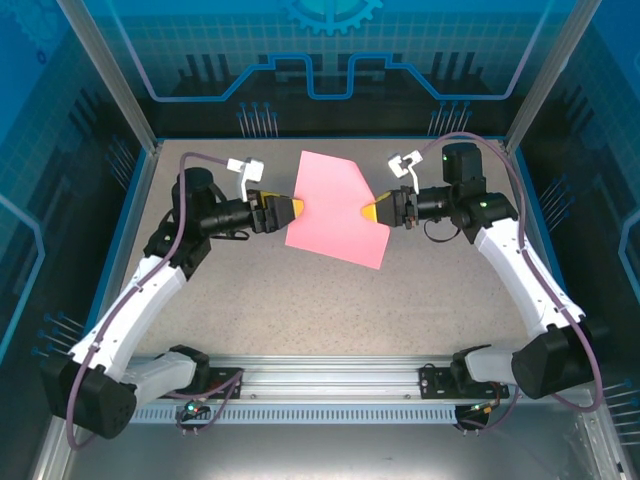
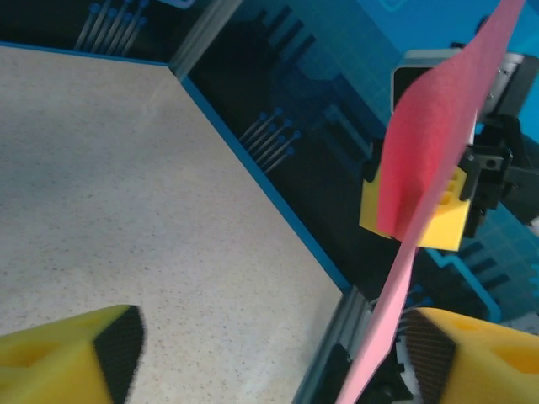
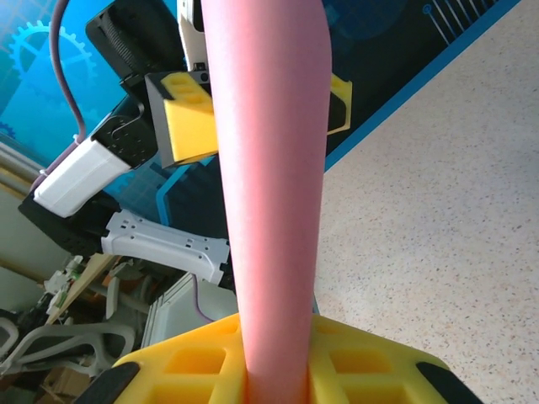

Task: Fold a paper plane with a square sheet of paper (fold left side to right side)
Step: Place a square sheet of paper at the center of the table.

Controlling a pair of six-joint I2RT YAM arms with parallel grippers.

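Observation:
The square sheet of paper (image 1: 335, 215), plain pink-red, hangs bowed above the table between both arms. My right gripper (image 1: 368, 211) is shut on its right edge. In the right wrist view the sheet (image 3: 269, 168) rises straight out of the yellow fingers (image 3: 362, 370) of that gripper (image 3: 274, 379). My left gripper (image 1: 297, 208) reaches the sheet's left edge. In the left wrist view that gripper (image 2: 269, 353) stands open. The paper's edge (image 2: 379, 328) runs close beside the right-hand finger (image 2: 472, 353), far from the other finger (image 2: 76, 353).
A speckled beige table top (image 1: 300, 300) lies below the sheet, bounded by a blue rim (image 2: 269, 194) and aluminium frame posts (image 1: 110, 70). The arm bases sit on a rail (image 1: 320, 380) at the near edge.

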